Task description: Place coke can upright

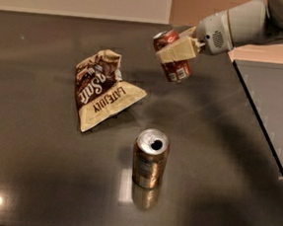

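Red with silver ends, the coke can (pixel 178 70) sits at about 1 o'clock from the middle of the camera view. The gripper (pixel 174 52) is clamped across its middle, one cream finger (pixel 178 49) lying over its front. The can is nearly upright, its top leaning toward 11 o'clock. The white arm (pixel 238 24) reaches in from 2 o'clock. On the dark glossy table (pixel 32 175), a crumpled chip bag (pixel 101 89) lies at 9 o'clock. A brownish-gold can (pixel 150 159) stands upright at 6 o'clock, well apart from the coke can.
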`<state>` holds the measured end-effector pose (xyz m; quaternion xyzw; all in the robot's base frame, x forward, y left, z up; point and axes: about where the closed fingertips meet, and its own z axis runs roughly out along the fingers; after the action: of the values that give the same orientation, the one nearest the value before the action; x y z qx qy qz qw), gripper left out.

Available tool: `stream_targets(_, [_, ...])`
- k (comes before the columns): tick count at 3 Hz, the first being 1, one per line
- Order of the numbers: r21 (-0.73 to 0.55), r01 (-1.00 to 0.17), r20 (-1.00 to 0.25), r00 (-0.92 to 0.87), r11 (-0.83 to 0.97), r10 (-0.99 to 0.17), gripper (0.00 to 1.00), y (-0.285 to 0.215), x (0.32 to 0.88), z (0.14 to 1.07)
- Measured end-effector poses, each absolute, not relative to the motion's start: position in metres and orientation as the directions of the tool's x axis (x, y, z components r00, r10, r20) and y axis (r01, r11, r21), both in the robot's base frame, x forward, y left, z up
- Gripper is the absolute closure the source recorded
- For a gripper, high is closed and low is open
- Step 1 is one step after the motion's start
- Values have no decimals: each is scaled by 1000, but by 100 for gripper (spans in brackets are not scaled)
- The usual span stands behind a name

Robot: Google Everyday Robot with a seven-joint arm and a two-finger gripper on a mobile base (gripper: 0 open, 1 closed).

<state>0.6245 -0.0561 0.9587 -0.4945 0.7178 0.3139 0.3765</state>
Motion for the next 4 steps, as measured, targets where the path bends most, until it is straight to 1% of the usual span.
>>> stream_targets(1, [75, -960, -912, -176, 270, -371, 100, -62, 619, 959])
stream_targets(2, [89, -969, -943, -156, 232, -292, 100, -68, 615, 953])
stream_targets(4, [158, -964, -958, -202, 215, -204, 100, -82, 616, 932])
